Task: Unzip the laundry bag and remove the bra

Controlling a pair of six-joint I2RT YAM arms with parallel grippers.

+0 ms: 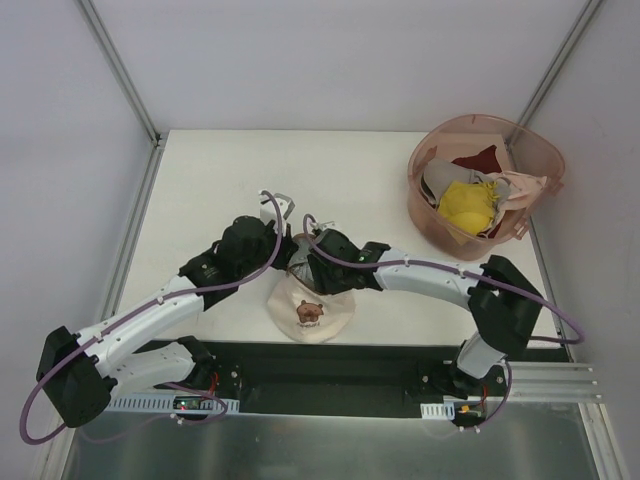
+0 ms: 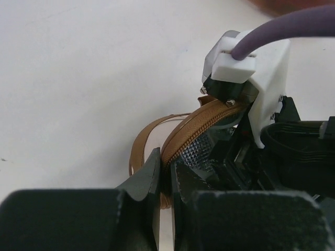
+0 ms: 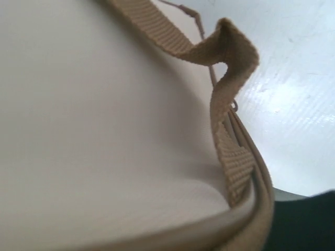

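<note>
The laundry bag [image 1: 312, 308], a cream dome with a small bear print, lies near the table's front middle. Its brown zipper trim [image 2: 201, 120] curves up between my two grippers. My left gripper [image 1: 286, 243] is at the bag's far left end, and in the left wrist view it [image 2: 166, 175] is shut on the zipper trim. My right gripper [image 1: 306, 262] is closing on the bag's far end right beside it; its textured pad [image 2: 209, 149] presses the trim. The right wrist view is filled by the bag's cream wall [image 3: 104, 130] and a tan webbing loop [image 3: 233, 63]. The bra is hidden.
A large pink translucent basket [image 1: 545, 165] stands at the back right, holding a yellow garment [image 1: 468, 205], a dark red cloth [image 1: 480, 160] and pale cloths. White walls and metal posts bound the table. A black strip [image 1: 340, 365] runs along the near edge.
</note>
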